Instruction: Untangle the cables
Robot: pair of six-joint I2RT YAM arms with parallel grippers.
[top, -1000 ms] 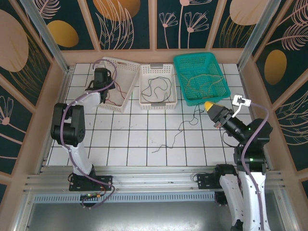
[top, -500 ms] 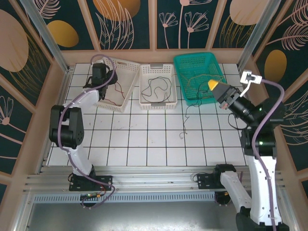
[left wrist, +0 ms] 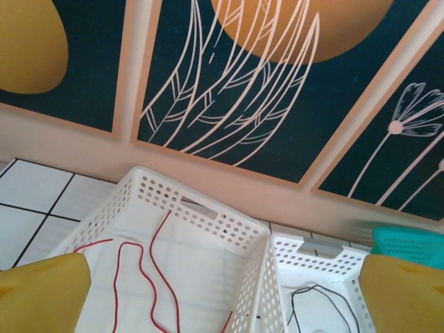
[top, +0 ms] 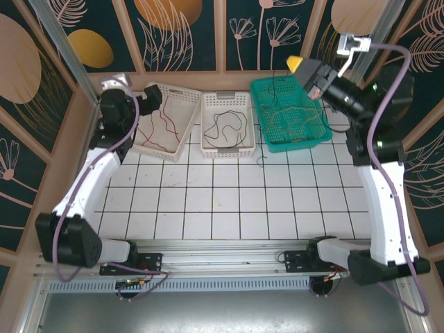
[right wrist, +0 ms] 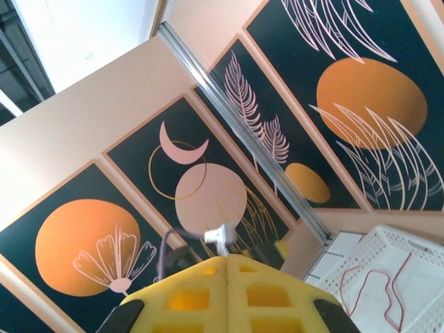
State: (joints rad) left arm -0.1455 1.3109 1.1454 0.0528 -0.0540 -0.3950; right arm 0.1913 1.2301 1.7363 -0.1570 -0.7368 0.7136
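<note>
Now up high with the right gripper, clamped on a thin black cable, apparently to draw it clear of the tan tangle in the green basket, left gripper spread wide above red cables lying in the white basket.

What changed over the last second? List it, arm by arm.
The left end effector rose out of the left white basket, back and leftward, and opened; the red cables lie in it. The right end effector, shut on a thin black cable, swung up above the teal basket, lifting most of that cable off the table. The baskets and the middle basket's black cable stayed put.
</note>
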